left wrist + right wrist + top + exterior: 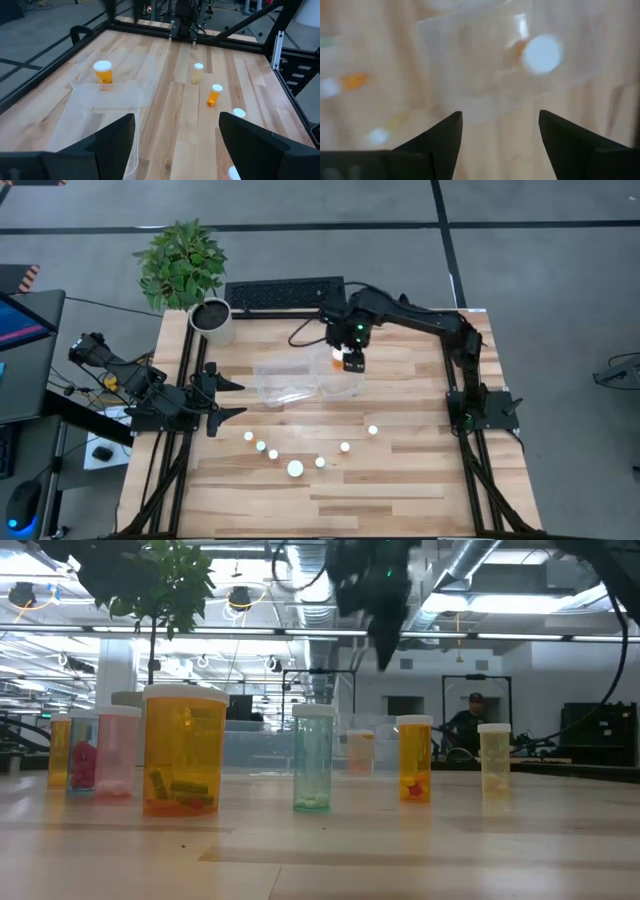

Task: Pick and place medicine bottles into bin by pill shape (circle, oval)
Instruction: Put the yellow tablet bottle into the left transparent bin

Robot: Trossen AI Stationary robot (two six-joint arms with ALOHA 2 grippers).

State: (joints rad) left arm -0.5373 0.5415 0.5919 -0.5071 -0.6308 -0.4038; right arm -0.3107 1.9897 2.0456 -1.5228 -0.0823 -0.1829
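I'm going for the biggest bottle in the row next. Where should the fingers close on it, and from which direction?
Grip the large medicine bottle just under its white cap, coming straight down from above. It stands upright, and its round body suits a pinch across it. Smaller bottles stand close on either side, so a level approach would likely knock them.

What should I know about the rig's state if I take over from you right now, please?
Right end effector: open, empty, hovering over the bin's right compartment.
Left end effector: open, empty, parked at the table's left edge.
Done: one medicine bottle stands in the right compartment; left compartment looks empty.
Left: seven bottles in an arc on the table in front of the bin, from the leftmost, past a larger one, to the rightmost. Pill shapes unreadable from overhead.
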